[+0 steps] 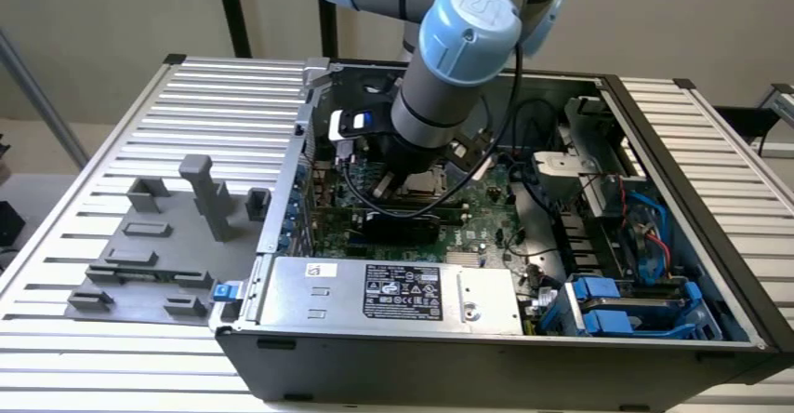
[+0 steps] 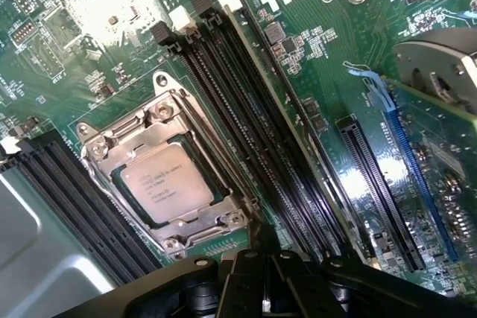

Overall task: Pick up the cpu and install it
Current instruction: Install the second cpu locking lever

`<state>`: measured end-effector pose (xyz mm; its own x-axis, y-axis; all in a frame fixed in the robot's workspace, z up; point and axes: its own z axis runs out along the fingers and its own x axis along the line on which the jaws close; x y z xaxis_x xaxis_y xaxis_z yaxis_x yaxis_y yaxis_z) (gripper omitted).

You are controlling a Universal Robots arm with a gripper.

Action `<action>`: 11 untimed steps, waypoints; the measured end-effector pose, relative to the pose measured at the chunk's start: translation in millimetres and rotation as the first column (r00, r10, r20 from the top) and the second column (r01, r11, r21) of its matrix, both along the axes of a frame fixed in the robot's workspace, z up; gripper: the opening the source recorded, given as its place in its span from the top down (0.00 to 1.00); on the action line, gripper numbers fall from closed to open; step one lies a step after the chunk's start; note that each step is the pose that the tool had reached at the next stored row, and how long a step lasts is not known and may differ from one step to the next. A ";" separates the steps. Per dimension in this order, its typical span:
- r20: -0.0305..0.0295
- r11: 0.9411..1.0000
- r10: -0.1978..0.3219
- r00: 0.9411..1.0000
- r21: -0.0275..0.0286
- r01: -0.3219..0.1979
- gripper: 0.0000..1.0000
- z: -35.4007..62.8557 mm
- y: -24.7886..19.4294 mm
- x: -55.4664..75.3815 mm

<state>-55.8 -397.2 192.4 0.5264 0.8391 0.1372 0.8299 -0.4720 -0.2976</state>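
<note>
cpu [image 2: 165, 188] seated in socket [image 2: 100, 143], memory slots [image 2: 246, 132] beside, fingers [image 2: 261, 277] closed above

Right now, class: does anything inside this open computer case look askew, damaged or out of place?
Nothing stands out. The pale silver square cpu lies flat and square inside the metal-framed socket on the green motherboard. The black memory slots beside it run straight, and at least one holds a memory module. No spill or breakage shows.

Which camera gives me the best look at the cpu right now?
The wrist view: the cpu lies flat in the metal-framed socket, its whole top face and printing visible. In the exterior view only a small part of the cpu peeks out beside the arm, inside the computer case.
</note>
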 end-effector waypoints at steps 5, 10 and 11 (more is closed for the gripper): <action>0.000 0.999 0.000 1.000 -0.033 0.000 0.89 3.3 0.0 0.1; 0.000 0.999 0.000 1.000 -0.041 0.000 0.89 20.5 0.1 0.0; 0.000 0.999 0.000 1.000 -0.042 0.000 0.89 25.0 0.1 0.0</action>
